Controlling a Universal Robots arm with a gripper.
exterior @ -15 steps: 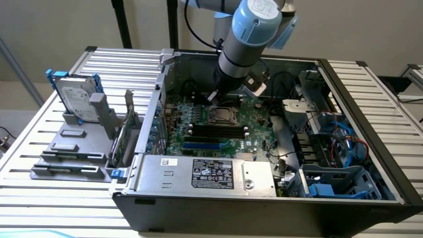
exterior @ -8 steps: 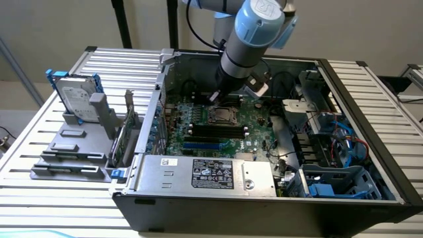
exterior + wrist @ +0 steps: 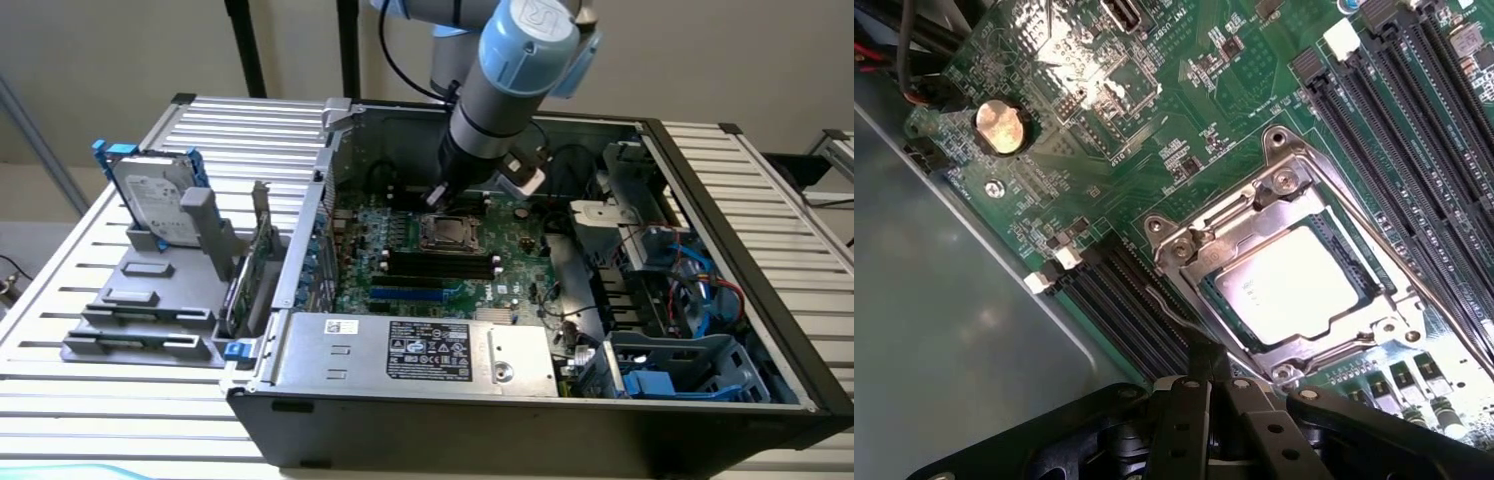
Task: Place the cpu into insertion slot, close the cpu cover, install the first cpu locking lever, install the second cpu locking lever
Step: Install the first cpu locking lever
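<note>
You see a dull silver-grey cpu (image 3: 1294, 285), a shiny silver cpu cover (image 3: 1239, 215) and a green circuit board (image 3: 1104, 130). The memory slots (image 3: 1399, 140) are black, and the arm joint (image 3: 527, 45) is pale blue.

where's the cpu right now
The cpu sits in the socket on the green board, framed by the silver cover. In the exterior view it's mid-case, just below the gripper and above the black memory slots.
</note>
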